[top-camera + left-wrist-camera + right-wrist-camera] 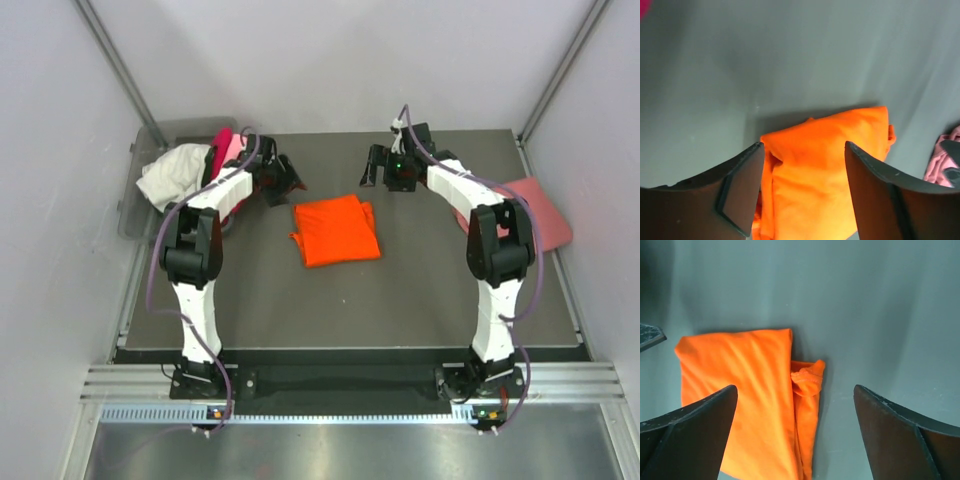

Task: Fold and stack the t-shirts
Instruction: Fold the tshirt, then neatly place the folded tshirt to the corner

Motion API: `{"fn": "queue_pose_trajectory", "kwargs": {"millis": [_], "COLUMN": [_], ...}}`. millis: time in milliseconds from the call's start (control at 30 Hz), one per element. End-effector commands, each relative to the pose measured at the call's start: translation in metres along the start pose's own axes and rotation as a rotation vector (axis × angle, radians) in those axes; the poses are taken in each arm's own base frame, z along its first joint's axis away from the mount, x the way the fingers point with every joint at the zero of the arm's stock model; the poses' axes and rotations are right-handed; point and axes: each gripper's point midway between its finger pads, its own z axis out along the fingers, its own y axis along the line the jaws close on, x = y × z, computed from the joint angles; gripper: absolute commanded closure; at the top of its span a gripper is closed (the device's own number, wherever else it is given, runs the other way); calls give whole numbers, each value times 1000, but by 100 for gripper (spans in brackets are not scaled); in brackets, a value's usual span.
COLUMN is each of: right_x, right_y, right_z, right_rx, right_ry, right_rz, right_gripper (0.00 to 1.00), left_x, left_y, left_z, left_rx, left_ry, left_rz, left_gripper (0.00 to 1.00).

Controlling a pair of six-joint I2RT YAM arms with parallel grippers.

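The orange t-shirt (335, 230) lies folded into a rough rectangle at the middle of the table (250, 300), flat on the dark surface. Its long axis runs from the far edge toward the near edge, the near end leaning slightly toward the right edge, and a small bunched flap of cloth sticks out along its right side. The left gripper (283, 178) hangs just beyond the shirt's far left corner, jaws apart with nothing between them. The right gripper (385, 170) hangs beyond its far right corner, jaws spread wide and likewise empty. A salmon-pink t-shirt (535, 212) lies flat at the right edge — a white t-shirt (175, 175) and a magenta t-shirt (222, 140) are heaped in the grey bin (130, 215) at the far left corner.
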Motion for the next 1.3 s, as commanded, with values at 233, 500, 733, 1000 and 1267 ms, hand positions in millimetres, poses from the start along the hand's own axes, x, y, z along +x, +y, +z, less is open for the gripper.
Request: {"fn": "queue_pose_trajectory", "kwargs": {"millis": [233, 500, 733, 1000, 1267], "right_x": [-3, 13, 4, 26, 39], "right_y": [3, -35, -95, -177, -211], "right_z": [-30, -47, -79, -112, -96], "right_rx": [-114, 78, 421, 846, 962], "right_ry": [-94, -109, -149, -14, 96], "right_rz": [-79, -101, -167, -198, -202], "right_gripper": [20, 29, 40, 52, 55], "left_x": [26, 39, 42, 57, 70], "left_y": [1, 1, 12, 28, 32], "left_z": [-43, -62, -75, -78, -73], "left_rx": [23, 59, 5, 13, 32], "left_ry": [-37, -108, -198, -315, -304], "left_rz": [177, 261, 249, 263, 253], "left_gripper": [29, 31, 34, 34, 35]}}
